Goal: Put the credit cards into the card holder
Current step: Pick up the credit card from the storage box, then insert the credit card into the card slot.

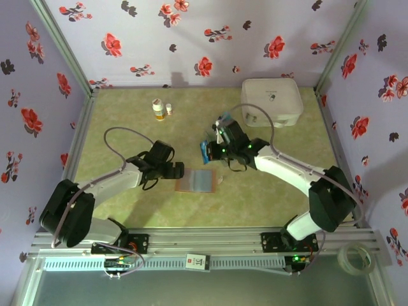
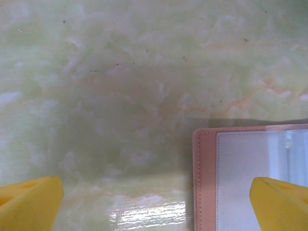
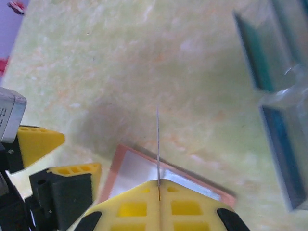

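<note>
Right gripper: fingers pinched tight on one credit card. Card stands edge-on, sticking straight out past my fingertips; from above it shows blue.

Card holder flat on green marbled table, nearer my base than my right fingertips, clear window face up.

Left gripper: yellow fingers spread wide, empty. One fingertip over holder's stitched edge; contact, cannot tell.

Other credit cards in clear tray, beyond and to one side of my right fingers, apart from holder.
</note>
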